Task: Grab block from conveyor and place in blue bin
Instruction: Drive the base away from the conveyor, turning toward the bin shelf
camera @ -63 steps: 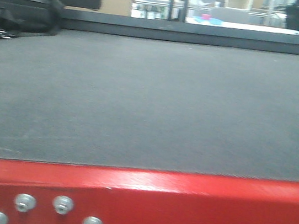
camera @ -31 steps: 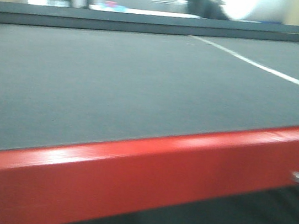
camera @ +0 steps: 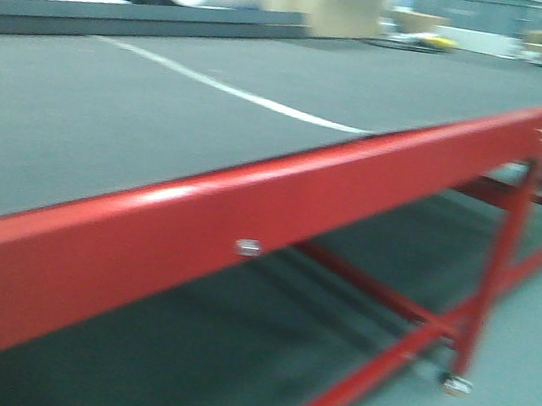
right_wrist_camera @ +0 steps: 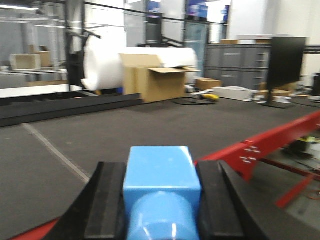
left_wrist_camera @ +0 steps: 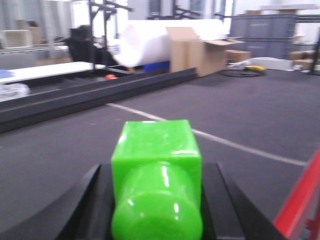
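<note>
The conveyor [camera: 162, 117] is a wide dark grey belt with a red metal frame [camera: 250, 210], seen at a slant in the blurred front view. No gripper shows in that view. In the left wrist view my left gripper [left_wrist_camera: 157, 172] is shut on a glossy green block [left_wrist_camera: 156, 147], held above the belt [left_wrist_camera: 250, 110]. In the right wrist view my right gripper [right_wrist_camera: 161, 172] is shut on a light blue block [right_wrist_camera: 160, 170], held over the belt's near red edge [right_wrist_camera: 280, 135]. I see no blue bin that I can be sure of.
A white line [camera: 226, 91] crosses the belt. A dark rail [left_wrist_camera: 75, 97] runs along its far side. Behind it stand a big white roll [left_wrist_camera: 165, 42] and an open cardboard box [left_wrist_camera: 200, 50]. Grey crates [right_wrist_camera: 235, 65] stand at the back right. Red legs [camera: 501, 256] and floor lie below.
The front view has swung to the right: the black bag and boxes at the left are gone, and the white line, the conveyor's right end and its legs have come into view.
</note>
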Controlling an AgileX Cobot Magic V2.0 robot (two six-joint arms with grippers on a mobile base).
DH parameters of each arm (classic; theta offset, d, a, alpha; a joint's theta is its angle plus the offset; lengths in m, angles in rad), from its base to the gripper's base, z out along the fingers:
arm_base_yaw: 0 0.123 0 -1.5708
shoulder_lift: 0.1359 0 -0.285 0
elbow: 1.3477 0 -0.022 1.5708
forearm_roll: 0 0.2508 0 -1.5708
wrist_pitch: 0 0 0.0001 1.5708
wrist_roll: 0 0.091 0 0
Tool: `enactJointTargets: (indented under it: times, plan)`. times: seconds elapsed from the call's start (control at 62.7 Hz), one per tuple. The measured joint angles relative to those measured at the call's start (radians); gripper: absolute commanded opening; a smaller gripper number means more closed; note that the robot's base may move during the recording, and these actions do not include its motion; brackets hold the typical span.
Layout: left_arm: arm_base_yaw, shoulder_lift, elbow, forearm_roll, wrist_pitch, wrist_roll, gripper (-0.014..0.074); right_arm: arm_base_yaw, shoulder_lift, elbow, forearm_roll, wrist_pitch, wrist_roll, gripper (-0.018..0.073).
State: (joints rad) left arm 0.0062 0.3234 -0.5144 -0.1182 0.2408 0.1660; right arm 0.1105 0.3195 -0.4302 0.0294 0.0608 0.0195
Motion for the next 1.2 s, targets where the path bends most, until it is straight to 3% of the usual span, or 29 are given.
enactJointTargets:
  times: [1.196]
  plan:
    - [0.000, 0.000, 0.000, 0.000, 0.000, 0.000, -0.0111, 0.000, 0.000, 0.000, 0.000, 0.000, 0.000, -0.0162]
